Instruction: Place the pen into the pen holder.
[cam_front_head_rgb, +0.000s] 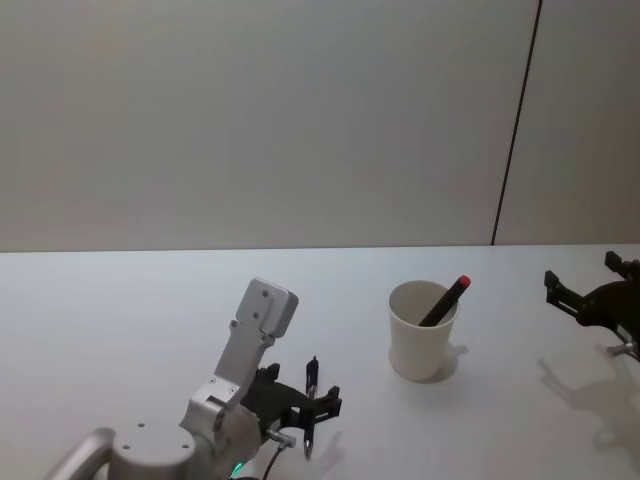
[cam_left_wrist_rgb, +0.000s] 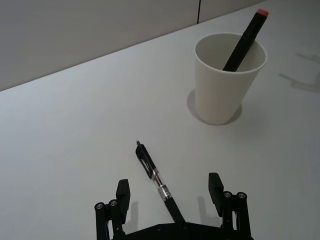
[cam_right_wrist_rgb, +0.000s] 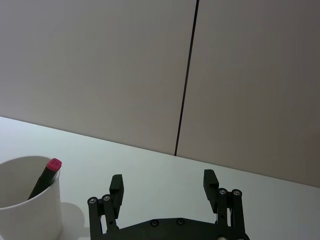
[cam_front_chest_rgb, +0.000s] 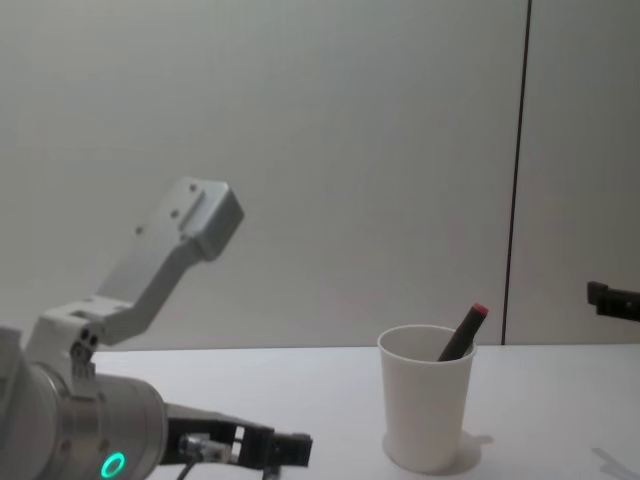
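The white table (cam_front_head_rgb: 120, 320) runs across my head view, with a pale wall (cam_front_head_rgb: 250, 120) behind it.

My left arm (cam_front_head_rgb: 250, 340) reaches in from the lower left, its silver links angled up and then down to the table.

The cup (cam_front_head_rgb: 420, 335) stands upright right of centre, well apart from both grippers. From the chest camera I see it side-on (cam_front_chest_rgb: 425, 405).

The right gripper (cam_front_head_rgb: 582, 270) hangs above the table's right edge, away from the cup. Its wrist camera shows its fingers (cam_right_wrist_rgb: 116, 182) spread wide with nothing between them.

The left gripper (cam_front_head_rgb: 312, 418) sits low over the table, near and left of the cup. Through its wrist camera, the gripper (cam_left_wrist_rgb: 169, 184) has its fingers (cam_left_wrist_rgb: 123, 192) released and far apart, one on each side of the pen. I see table between each finger and the barrel, so neither touches it.

A red-capped pen (cam_front_head_rgb: 447, 300) leans inside the cup, its cap poking over the rim on the right side.

The pen (cam_left_wrist_rgb: 155, 177), black with a clear section, lies flat on the table between the left fingers. Its clip end points away from the gripper, and its other end runs under the gripper's base. It is outside the cup (cam_left_wrist_rgb: 222, 85), which stands further ahead and to the right.
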